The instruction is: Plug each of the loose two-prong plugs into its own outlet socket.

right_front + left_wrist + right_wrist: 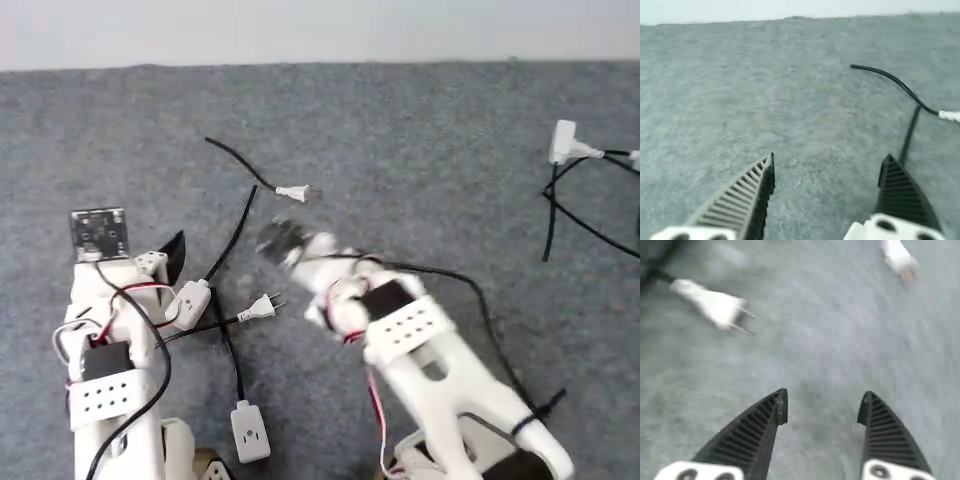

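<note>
Two loose white two-prong plugs lie on the grey carpet: one on a black cable towards the back, the other nearer the front with its prongs pointing right. A white outlet socket lies just left of the nearer plug, and a second socket sits at the front. My right gripper hovers between the two plugs, open and empty, with the nearer plug and the farther plug ahead of it. My left gripper is open and empty over bare carpet, left of the sockets.
A black cable curves across the carpet ahead of the left gripper and ends in a white plug. At the far right lies another white socket piece with tangled black cables. A cable runs behind the right arm.
</note>
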Tool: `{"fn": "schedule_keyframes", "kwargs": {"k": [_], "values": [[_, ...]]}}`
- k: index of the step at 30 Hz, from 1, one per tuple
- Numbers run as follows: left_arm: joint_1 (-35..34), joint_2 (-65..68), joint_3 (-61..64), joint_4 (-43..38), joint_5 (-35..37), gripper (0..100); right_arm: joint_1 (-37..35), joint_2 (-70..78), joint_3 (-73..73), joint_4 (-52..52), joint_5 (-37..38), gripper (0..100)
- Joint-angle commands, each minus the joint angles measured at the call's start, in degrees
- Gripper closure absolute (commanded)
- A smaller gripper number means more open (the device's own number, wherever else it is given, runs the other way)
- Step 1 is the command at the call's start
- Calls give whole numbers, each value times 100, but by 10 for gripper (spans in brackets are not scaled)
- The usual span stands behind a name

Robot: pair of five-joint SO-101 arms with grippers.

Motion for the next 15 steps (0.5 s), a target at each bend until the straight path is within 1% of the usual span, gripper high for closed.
{"fn": "schedule_keyframes", "kwargs": {"k": [1, 4, 7, 11, 15], "values": [[-105, -79, -48, -185, 141, 684, -919, -40, -62, 48, 633, 741], [-123, -79, -75, -193, 123, 684, -1455, -31, -237, 374, 1187, 741], [-123, -70, -13, -369, 123, 684, -1692, -13, -765, 927, 1679, 740], [-123, -70, 84, -607, 79, 684, -1974, 242, -1644, 1789, 2620, 740], [-132, -70, 84, -633, -62, 684, -2035, 1218, -2215, 1886, 2716, 739]]}}
